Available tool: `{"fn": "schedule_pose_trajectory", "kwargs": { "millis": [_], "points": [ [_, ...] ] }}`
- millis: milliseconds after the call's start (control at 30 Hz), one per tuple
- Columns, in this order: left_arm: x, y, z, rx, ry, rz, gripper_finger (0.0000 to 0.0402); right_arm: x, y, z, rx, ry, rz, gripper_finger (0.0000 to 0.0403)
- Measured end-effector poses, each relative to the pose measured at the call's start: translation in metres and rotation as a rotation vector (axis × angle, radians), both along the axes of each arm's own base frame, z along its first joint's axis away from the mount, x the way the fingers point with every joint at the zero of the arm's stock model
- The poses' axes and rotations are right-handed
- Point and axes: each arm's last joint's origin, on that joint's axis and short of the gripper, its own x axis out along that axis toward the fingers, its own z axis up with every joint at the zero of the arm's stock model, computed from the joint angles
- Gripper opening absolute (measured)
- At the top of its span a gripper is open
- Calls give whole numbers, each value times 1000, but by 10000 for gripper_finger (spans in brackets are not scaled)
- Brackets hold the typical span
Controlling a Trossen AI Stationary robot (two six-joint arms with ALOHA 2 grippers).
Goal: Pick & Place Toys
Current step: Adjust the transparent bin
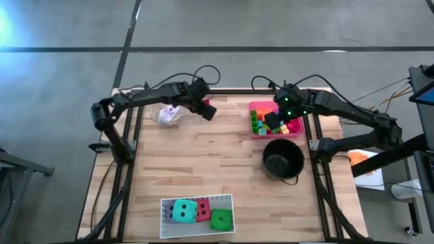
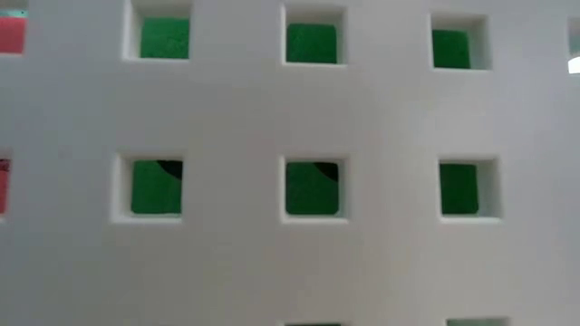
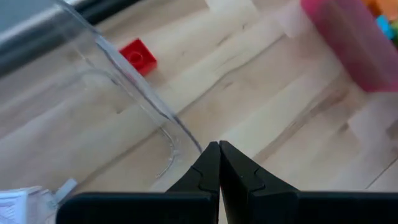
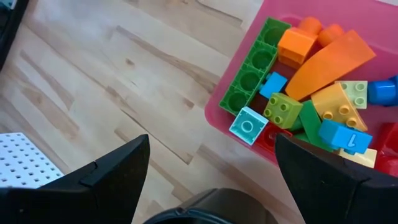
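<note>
My left gripper (image 1: 207,110) (image 3: 219,152) is shut and empty at the far middle of the table, beside the corner of a clear tray (image 1: 168,114) (image 3: 134,87) that holds small cards (image 3: 15,202). A small red block (image 3: 140,56) (image 1: 205,103) lies on the wood just beyond the fingers. My right gripper (image 1: 274,122) (image 4: 211,149) is open wide and empty above the near-left part of a pink tray (image 1: 252,106) (image 4: 217,118) filled with bright plastic blocks (image 4: 317,93). Teal (image 1: 182,211), red (image 1: 203,209) and green (image 1: 220,219) dice sit in a white tray (image 1: 196,198) at the near edge.
A black round pot (image 1: 283,159) (image 4: 211,208) stands just near of the pink tray, nearer than my right gripper. The white tray's perforated wall (image 2: 290,118) fills the low view, green showing through its holes. Bare wood lies in the table's middle.
</note>
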Motion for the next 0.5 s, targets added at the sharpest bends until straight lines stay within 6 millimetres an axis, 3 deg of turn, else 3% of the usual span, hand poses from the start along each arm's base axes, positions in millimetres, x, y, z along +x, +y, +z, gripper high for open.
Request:
{"fn": "schedule_pose_trajectory", "kwargs": {
  "millis": [233,500],
  "points": [
    [9,0,-16,-4,37,-27,7,1,0,1,-3,-7,0,338],
    [8,1,-19,19,75,-22,7,1,0,1,1,-9,-3,338]
  ]
}}
